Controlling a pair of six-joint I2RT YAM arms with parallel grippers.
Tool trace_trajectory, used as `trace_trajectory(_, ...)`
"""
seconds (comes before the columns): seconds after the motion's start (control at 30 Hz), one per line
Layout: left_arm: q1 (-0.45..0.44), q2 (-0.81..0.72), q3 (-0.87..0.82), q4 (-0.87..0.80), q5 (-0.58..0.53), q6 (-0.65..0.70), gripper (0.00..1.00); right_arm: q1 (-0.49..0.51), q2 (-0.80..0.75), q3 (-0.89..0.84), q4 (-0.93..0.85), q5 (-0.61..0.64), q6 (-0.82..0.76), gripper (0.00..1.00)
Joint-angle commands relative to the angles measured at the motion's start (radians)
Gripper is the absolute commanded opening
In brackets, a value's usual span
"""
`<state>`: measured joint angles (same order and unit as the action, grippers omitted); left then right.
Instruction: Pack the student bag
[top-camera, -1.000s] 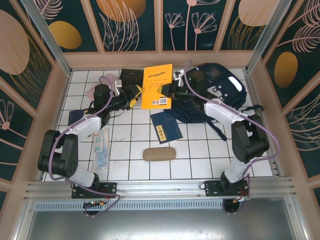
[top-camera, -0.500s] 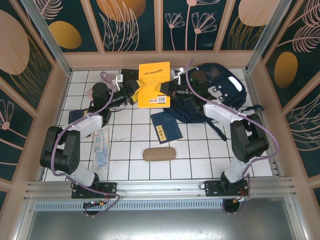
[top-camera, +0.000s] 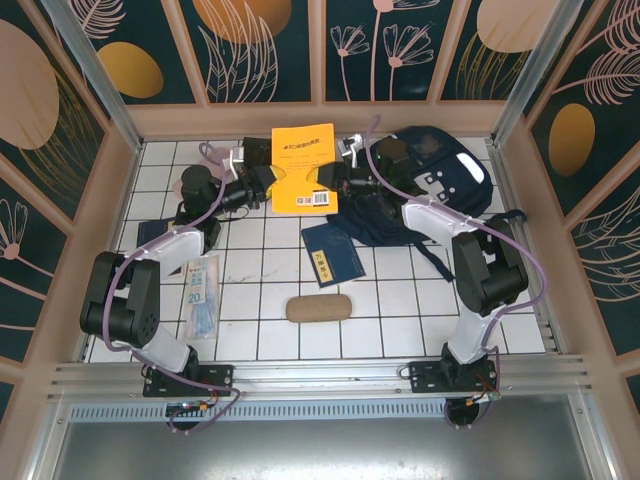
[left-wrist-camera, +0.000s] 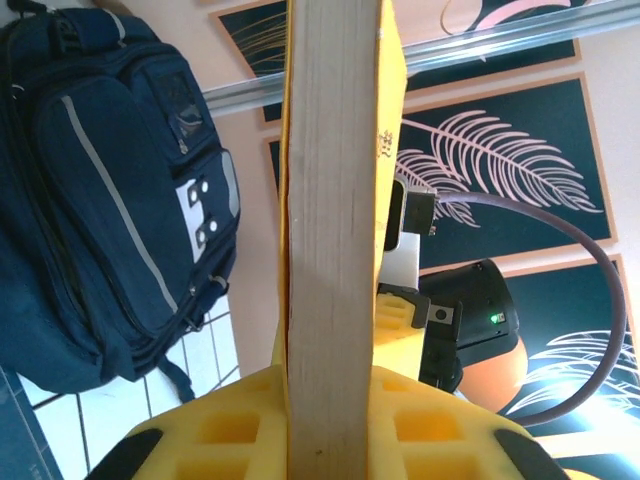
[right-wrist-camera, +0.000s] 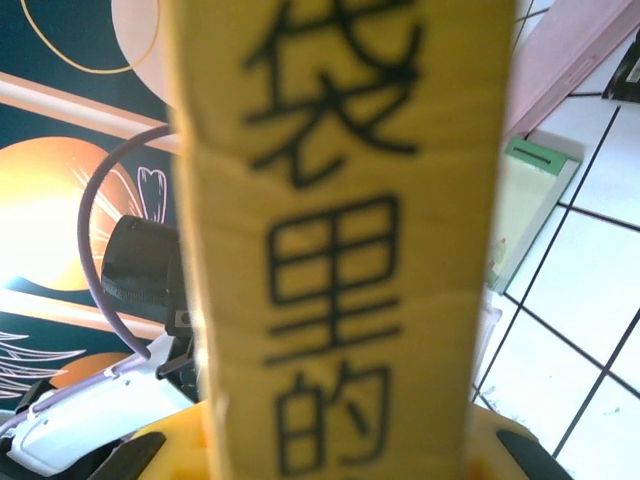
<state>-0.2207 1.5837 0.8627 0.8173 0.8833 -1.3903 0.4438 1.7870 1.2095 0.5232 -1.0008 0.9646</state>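
White tiled table (top-camera: 400, 300): large navy-blue fabric backpack with white stripes and grey patches (top-camera: 450, 175) lies at the far right corner, behind the right arm. Yellow paperback book with black lettering (top-camera: 303, 167) sits just left of the backpack, pinched from both sides. The left gripper (top-camera: 271, 186) is clamped on its page edge and the right gripper (top-camera: 329, 180) on its spine. Small navy-blue booklet (top-camera: 333, 254) lies flat on the tiles, with a tan oblong pouch (top-camera: 318, 307) nearer the arm bases.

yellow book (top-camera: 304, 168) with a barcode on its cover, far middle of the white-tiled tabletop (top-camera: 260, 340). navy booklet (top-camera: 333, 253) near centre. brown pouch (top-camera: 319, 307) in front of it, apart. clear packet (top-camera: 202, 297) with blue print at left. dark notebook (top-camera: 258, 152) beside the book's far-left corner.
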Motion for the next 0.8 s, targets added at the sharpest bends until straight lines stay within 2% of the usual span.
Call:
trace_trajectory(0.0,-0.005,-0.049,0.017,0.07,0.025,0.004,0.0,0.002,0.0,0.043,-0.077,-0.014,-0.109,0.02)
trace_trajectory(0.07,-0.006,-0.05,0.018,0.064,0.022,0.008,0.0,0.0,-0.009,0.053,-0.166,0.011,-0.174,0.27)
trace_trajectory(0.1,-0.005,-0.051,0.018,0.062,0.02,0.01,0.0,-0.003,-0.017,0.059,-0.222,0.031,-0.217,0.36)
trace_trajectory(0.17,-0.006,-0.061,0.023,0.036,0.01,0.029,0.0,-0.017,-0.039,0.075,-0.369,0.101,-0.326,0.44)
trace_trajectory(0.23,-0.006,-0.072,0.03,-0.009,-0.006,0.06,0.0,-0.034,-0.061,0.094,-0.53,0.245,-0.442,0.45)
trace_trajectory(0.3,-0.006,-0.084,0.032,-0.033,-0.021,0.081,0.0,-0.036,-0.084,0.115,-0.668,0.461,-0.553,0.46)
trace_trajectory(0.47,-0.004,-0.108,0.032,-0.089,-0.059,0.115,0.0,-0.041,-0.119,0.087,-0.766,0.855,-0.683,0.48)
trace_trajectory(0.6,-0.005,-0.126,0.035,-0.152,-0.083,0.157,0.0,-0.033,-0.064,0.105,-0.837,1.13,-0.793,0.46)
trace_trajectory(0.77,-0.004,-0.125,0.026,-0.17,-0.087,0.169,0.0,-0.019,0.052,0.134,-0.882,1.206,-0.903,0.45)
